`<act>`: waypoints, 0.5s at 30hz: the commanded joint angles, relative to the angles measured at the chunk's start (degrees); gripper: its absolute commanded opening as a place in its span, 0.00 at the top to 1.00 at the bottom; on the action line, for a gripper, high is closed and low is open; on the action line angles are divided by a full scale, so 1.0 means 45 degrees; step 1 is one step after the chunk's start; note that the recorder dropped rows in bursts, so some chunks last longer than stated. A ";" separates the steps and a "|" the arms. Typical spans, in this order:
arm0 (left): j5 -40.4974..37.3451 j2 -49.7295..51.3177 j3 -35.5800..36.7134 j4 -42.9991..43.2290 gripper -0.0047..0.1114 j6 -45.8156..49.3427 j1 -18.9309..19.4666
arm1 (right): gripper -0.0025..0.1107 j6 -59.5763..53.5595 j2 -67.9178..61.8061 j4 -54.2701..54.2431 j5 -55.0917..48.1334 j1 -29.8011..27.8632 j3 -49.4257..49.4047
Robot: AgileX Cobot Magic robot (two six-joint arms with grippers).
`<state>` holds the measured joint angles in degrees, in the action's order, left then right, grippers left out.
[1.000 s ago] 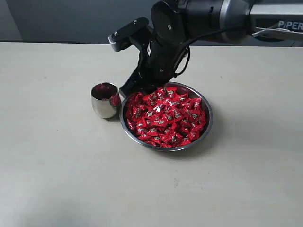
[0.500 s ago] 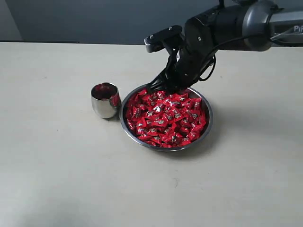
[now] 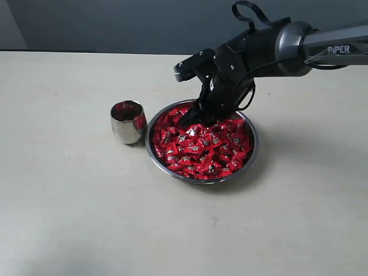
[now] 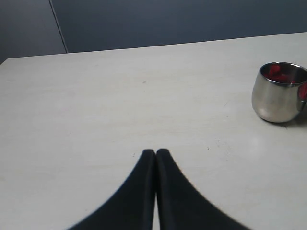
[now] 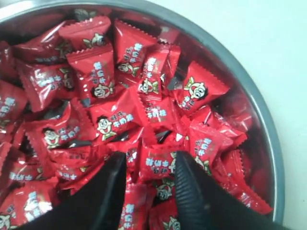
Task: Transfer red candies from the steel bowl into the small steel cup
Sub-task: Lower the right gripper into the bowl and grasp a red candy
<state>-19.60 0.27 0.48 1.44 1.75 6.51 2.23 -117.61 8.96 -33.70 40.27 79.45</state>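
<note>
Right claw [image 5: 151, 160] lower now, narrowly parted astride one of the red candies [image 5: 160, 167]

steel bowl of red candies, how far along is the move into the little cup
Early. Done: the small rounded steel cup shows some red inside, likely a few candies. In hand: the open right gripper straddles one of the shiny red-wrapped candies, not yet closed. Remaining: the wide shallow steel bowl is heaped full.
</note>
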 commanded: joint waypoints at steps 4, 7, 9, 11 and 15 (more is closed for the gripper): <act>0.0063 -0.0061 -0.0106 0.0026 0.96 -0.0016 -0.0069 | 0.68 0.0014 0.0012 0.0183 0.0223 -0.0484 -0.0027; 0.0063 -0.0061 -0.0106 0.0026 0.96 -0.0016 -0.0069 | 0.68 0.0046 0.0012 -0.0354 0.0328 -0.0959 -0.0027; 0.0063 -0.0061 -0.0106 0.0026 0.96 -0.0016 -0.0069 | 0.68 0.0046 0.0012 -0.0450 0.0328 -0.1153 -0.0027; 0.0063 -0.0061 -0.0106 0.0026 0.96 -0.0016 -0.0069 | 0.68 0.0046 0.0012 -0.0513 0.0328 -0.1276 -0.0027; 0.0063 -0.0061 -0.0106 0.0026 0.96 -0.0016 -0.0069 | 0.68 0.0024 0.0012 -0.0737 0.0516 -0.1302 -0.0027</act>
<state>-19.60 0.27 0.48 1.44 1.75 6.51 2.40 -117.61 6.40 -32.90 34.69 79.45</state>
